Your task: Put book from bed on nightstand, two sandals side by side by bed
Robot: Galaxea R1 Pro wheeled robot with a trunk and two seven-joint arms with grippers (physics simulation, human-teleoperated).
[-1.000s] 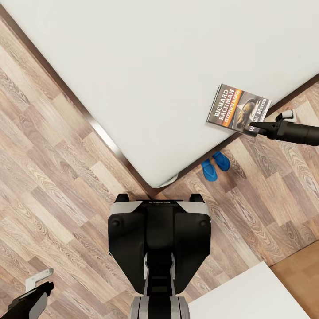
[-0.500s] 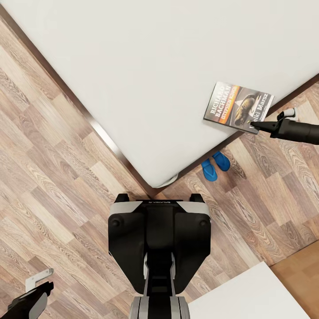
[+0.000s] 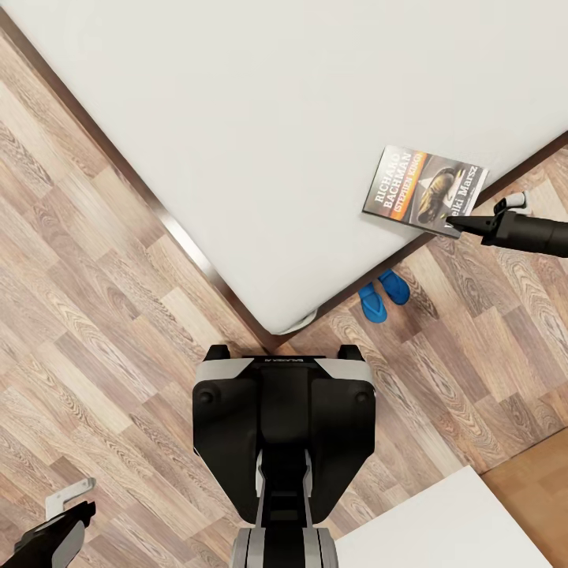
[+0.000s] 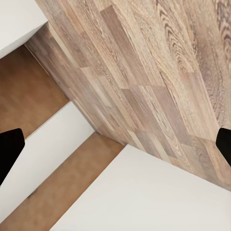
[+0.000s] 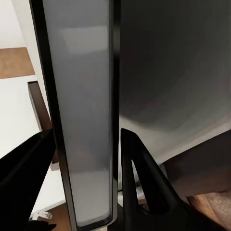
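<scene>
In the head view, the book (image 3: pixel 424 191) lies at the right edge of the bed (image 3: pixel 300 118), and the right gripper (image 3: pixel 460 226) pinches its lower right corner; the 2 sandals (image 3: pixel 383 293) lie side by side on the floor (image 3: pixel 102 300) below. The left gripper (image 3: pixel 67 517) is at the lower left corner. In the left wrist view its fingertips (image 4: pixel 9 149) are spread wide over the floor.

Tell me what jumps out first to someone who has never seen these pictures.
The book with its orange band stands out against the pale bed, lying near the mattress edge with the right claw at its corner. Next, the two blue sandals sit side by side on the wood floor by the bed's corner.
</scene>
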